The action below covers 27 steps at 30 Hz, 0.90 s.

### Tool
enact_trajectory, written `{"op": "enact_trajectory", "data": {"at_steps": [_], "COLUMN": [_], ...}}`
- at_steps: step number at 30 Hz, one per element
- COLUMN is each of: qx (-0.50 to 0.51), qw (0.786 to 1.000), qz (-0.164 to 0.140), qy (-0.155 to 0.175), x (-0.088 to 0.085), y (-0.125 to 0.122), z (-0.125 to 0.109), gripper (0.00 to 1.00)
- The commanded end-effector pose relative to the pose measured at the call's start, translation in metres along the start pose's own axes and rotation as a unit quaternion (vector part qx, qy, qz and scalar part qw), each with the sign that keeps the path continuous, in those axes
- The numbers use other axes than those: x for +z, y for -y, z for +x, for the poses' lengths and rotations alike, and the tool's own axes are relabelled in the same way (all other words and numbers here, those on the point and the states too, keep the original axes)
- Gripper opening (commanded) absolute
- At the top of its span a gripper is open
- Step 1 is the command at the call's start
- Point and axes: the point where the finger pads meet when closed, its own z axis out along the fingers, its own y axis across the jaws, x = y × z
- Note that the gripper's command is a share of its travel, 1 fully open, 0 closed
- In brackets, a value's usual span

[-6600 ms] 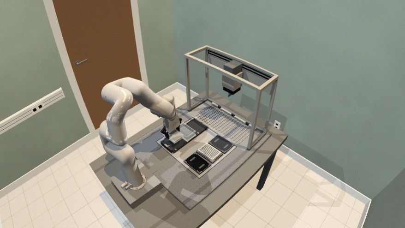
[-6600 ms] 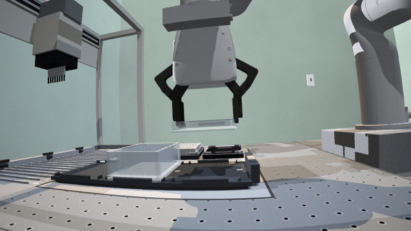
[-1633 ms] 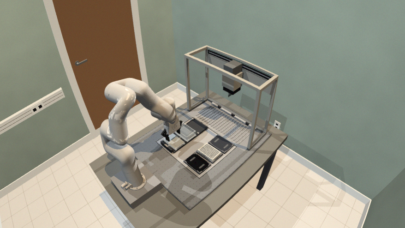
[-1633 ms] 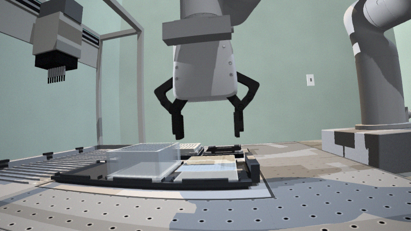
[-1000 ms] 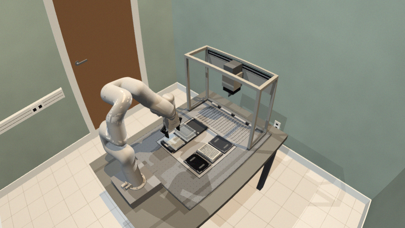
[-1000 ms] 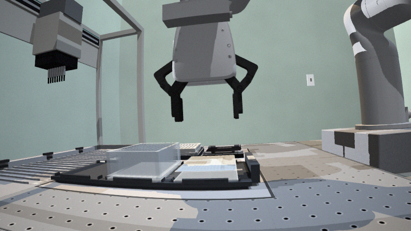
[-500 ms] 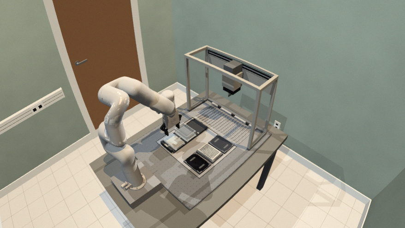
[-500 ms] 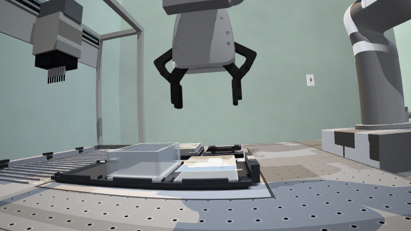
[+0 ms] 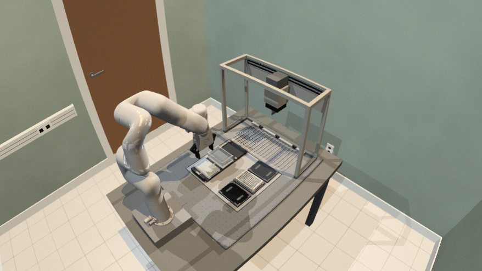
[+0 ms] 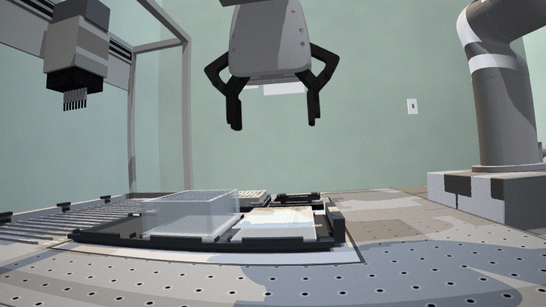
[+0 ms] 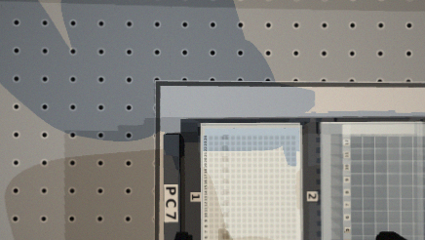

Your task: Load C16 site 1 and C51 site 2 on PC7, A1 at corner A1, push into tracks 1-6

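Observation:
The black carrier PC7 (image 9: 218,159) lies on the apron in front of the rails, its handle (image 10: 335,225) toward the arm's base. The flat 384-well plate C16 (image 11: 251,180) sits on site 1 next to the handle. The tall clear deep-well block C51 (image 10: 193,214) sits on site 2, and it also shows in the wrist view (image 11: 375,180). Site 3 (image 9: 234,149) is bare. The 96-well plate C15 (image 9: 249,180) sits in the middle nest. My gripper (image 10: 272,114) hangs open and empty high above the carrier's handle end.
Nests S1 (image 9: 234,194) and S3 (image 9: 263,170) stand empty beside the apron. The loading rails (image 9: 269,146) lie under the instrument frame, whose pipetting head (image 10: 74,53) hangs above them. The arm's base block (image 10: 492,194) stands on the perforated table.

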Motion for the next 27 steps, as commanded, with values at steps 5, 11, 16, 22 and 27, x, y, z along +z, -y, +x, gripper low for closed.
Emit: {"op": "enact_trajectory", "data": {"at_steps": [5,11,16,22,27], "qx": [0.000,0.007,0.007,0.007,0.007], "qw": [1.000,1.000,1.000,1.000,1.000], "qz": [-0.001,-0.001,-0.002,-0.002,-0.002], "qy": [0.000,0.000,0.000,0.000,0.000], "x": [-0.001,-0.001,0.001,0.003,0.005], "y": [-0.001,-0.008,-0.026,-0.044,-0.058], "z": [0.000,-0.007,-0.024,-0.042,-0.056], "gripper": [1.00,1.00,1.00,1.00,1.00]}}
